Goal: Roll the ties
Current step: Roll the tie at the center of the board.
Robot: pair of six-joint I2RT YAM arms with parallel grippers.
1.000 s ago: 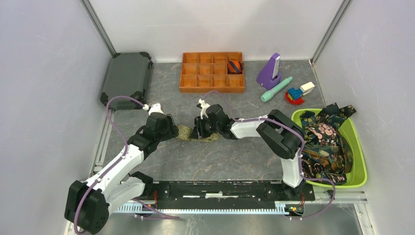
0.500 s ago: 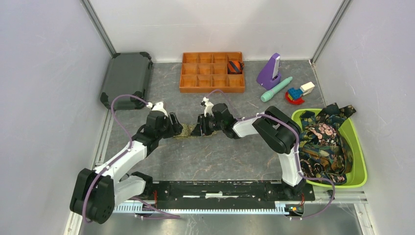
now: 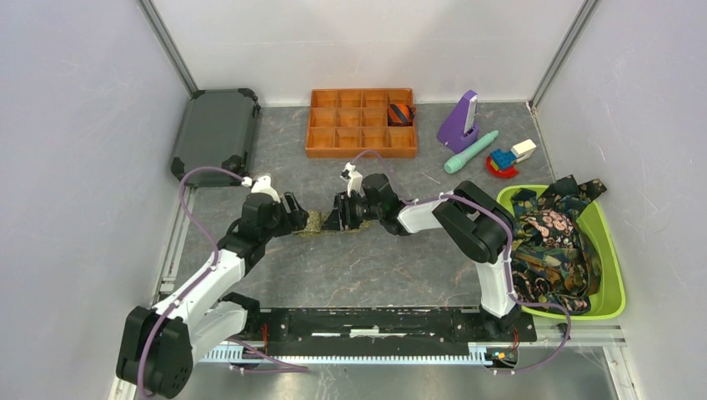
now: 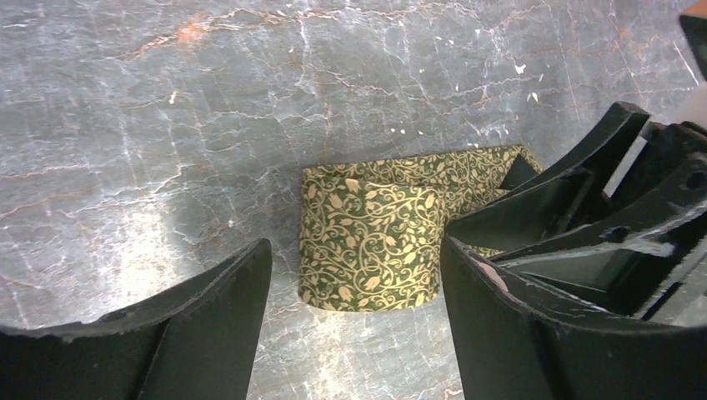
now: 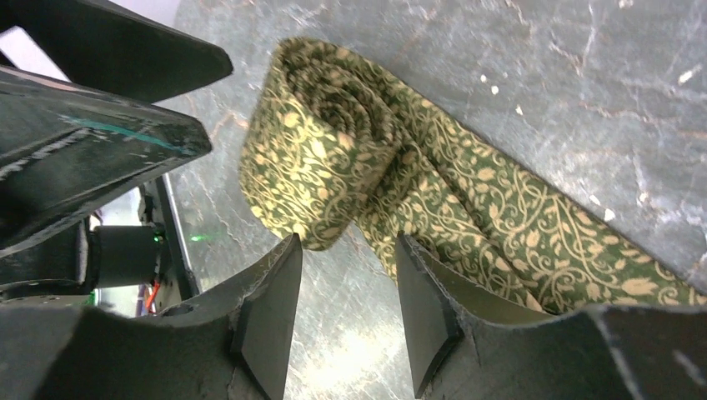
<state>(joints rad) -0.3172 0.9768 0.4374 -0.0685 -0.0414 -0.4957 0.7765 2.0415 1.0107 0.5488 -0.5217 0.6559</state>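
Note:
An olive-green tie (image 3: 316,222) with a gold vine print lies mid-table, one end wound into a small roll (image 4: 371,242) (image 5: 321,158), its flat tail (image 5: 517,217) running off under my right gripper. My left gripper (image 3: 298,219) (image 4: 357,250) is open, its tips either side of the roll's near end without touching it. The right gripper (image 3: 333,218) (image 5: 346,262) faces it from the other side, open, with bare table between its pads. Several more dark patterned ties (image 3: 554,242) are heaped in a green bin. A rolled orange-navy striped tie (image 3: 400,113) sits in the orange tray.
The orange compartment tray (image 3: 338,137) stands at the back centre, a dark case (image 3: 215,133) at the back left. A purple wedge (image 3: 458,121), a teal stick (image 3: 471,152) and toy blocks (image 3: 508,158) lie at the back right. The green bin (image 3: 615,283) fills the right edge.
Both grippers have opened wider. The right gripper has shifted slightly left and back, and the stretch of tie showing between the two grippers has got shorter.

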